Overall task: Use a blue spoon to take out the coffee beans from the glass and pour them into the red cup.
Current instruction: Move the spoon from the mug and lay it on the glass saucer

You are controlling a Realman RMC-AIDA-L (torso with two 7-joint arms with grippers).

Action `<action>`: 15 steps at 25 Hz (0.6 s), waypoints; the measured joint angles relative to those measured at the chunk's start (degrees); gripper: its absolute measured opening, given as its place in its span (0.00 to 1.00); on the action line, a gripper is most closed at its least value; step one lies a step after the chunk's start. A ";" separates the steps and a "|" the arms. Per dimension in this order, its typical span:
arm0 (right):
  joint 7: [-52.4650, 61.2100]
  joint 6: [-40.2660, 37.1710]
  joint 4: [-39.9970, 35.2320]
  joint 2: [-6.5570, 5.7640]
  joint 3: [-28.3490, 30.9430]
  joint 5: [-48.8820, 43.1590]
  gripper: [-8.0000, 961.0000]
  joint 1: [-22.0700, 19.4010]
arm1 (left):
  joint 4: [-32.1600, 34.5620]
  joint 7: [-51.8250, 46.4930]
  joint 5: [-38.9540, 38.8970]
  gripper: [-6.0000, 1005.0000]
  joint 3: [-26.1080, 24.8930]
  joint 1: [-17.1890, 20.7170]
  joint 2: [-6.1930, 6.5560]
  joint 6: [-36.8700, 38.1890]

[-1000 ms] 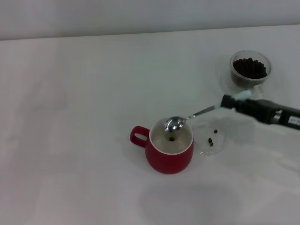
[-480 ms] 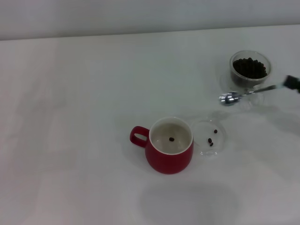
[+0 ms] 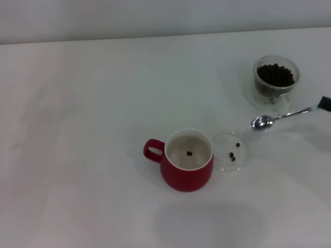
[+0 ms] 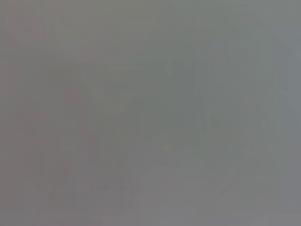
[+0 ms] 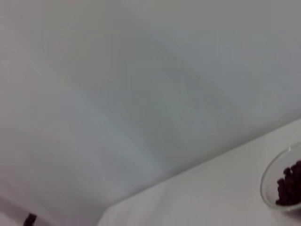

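The red cup (image 3: pixel 187 173) stands at the centre of the table with one coffee bean (image 3: pixel 189 153) on its cream inside. The glass (image 3: pixel 275 77), filled with dark coffee beans (image 3: pixel 275 74), stands at the back right; its rim also shows in the right wrist view (image 5: pixel 282 181). The blue spoon (image 3: pixel 261 123) hangs in the air in front of the glass, its silver bowl empty and its handle running off the right edge. Only a dark tip of my right gripper (image 3: pixel 326 103) shows there, holding the spoon. My left gripper is out of view.
A flat clear glass saucer (image 3: pixel 223 142) lies just right of the red cup with three loose beans (image 3: pixel 234 152) on it. The white table (image 3: pixel 93 129) ends at a pale wall behind. The left wrist view shows only grey.
My right gripper has carried the spoon from over the red cup to the right, to a spot in front of the glass. The spoon bowl has since shifted slightly nearer and rightwards.
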 joint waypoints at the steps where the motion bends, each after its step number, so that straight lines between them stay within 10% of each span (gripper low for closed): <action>1: -0.08 -0.12 0.01 0.25 -0.01 -0.44 0.15 0.11 | 0.13 0.00 0.00 0.50 0.00 -0.07 0.00 0.07; 15: -2.50 -4.65 -0.08 3.81 -0.53 -5.16 0.15 2.88 | 0.25 0.00 0.03 0.50 -0.01 -0.44 0.00 0.71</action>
